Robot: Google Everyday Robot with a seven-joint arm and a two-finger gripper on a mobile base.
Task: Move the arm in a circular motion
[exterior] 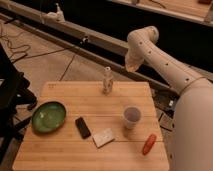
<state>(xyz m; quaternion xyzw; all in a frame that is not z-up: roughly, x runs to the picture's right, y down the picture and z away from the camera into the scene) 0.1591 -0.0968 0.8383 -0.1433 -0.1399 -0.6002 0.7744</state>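
Arm (167, 67) enters from the right edge of the scene: cream-white, built of thick rounded tubular segments with small dark dots along them. It rises leftward and away to a bulbous elbow joint (145, 36) near the top of the view, then turns downward into a short final segment.

Gripper (131, 64) sits at the lower end of that final segment. It hangs over the floor beyond the far edge of the table, to the right of the white bottle (107, 81), higher than it and apart from it. Gripper state: cannot tell whether it is open or closed. No held item is visible.

Wooden table (60, 152) fills the near centre of the scene. Items on it:
- green bowl (48, 116), at the left side
- black flat object (82, 127), just right of the bowl, lying at an angle
- white rectangular pad (104, 137), just right of and nearer than the black object
- pale cup (132, 117), upright, right of centre
- orange-red elongated item (148, 144), lying near the near right corner, apart from the cup
- the white bottle, figurine-like, upright at the middle of the far edge

Surroundings: dark chair (10, 95) at the left edge beside the table; cables (30, 52) lying on the floor at far left; long rail (95, 40) running diagonally behind the table
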